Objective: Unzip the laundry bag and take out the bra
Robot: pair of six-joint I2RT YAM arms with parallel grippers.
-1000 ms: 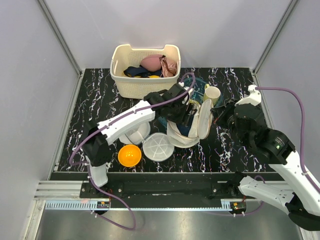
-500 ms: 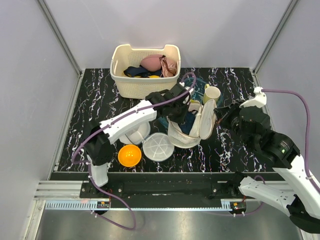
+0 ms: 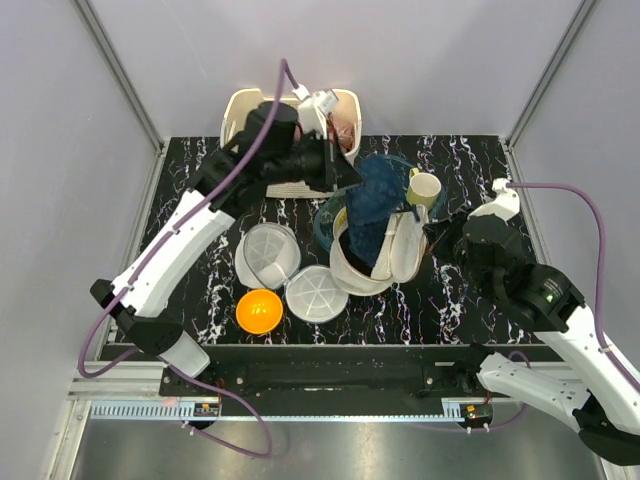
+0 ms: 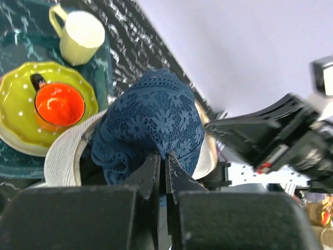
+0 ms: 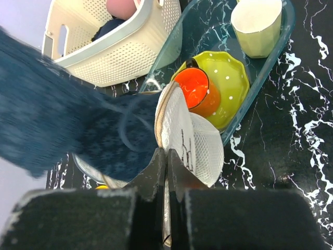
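Observation:
The cream mesh laundry bag (image 3: 352, 272) lies unzipped at the table's middle, its upper half standing upright. My right gripper (image 3: 430, 233) is shut on that half's rim, seen up close as the laundry bag (image 5: 195, 143) pinched at the right gripper (image 5: 166, 154). The navy lace bra (image 3: 373, 200) hangs stretched above the bag, with its lower end inside the opening. My left gripper (image 3: 350, 178) is raised near the basket and shut on the bra's top. In the left wrist view the bra (image 4: 151, 117) bunches right at the left gripper (image 4: 163, 156).
A cream basket (image 3: 250, 150) with a pink bra and other clothes stands at the back. Two white ribbed dishes (image 3: 268, 255) (image 3: 316, 293) and an orange bowl (image 3: 259, 310) lie left of the bag. A teal tray (image 5: 281, 39) holds a green dish, an orange cup and a pale mug (image 3: 424, 188).
My left gripper shut on the bra inside the bag, then rose up and back toward the basket, drawing the bra upward. The right gripper kept its hold on the bag's half.

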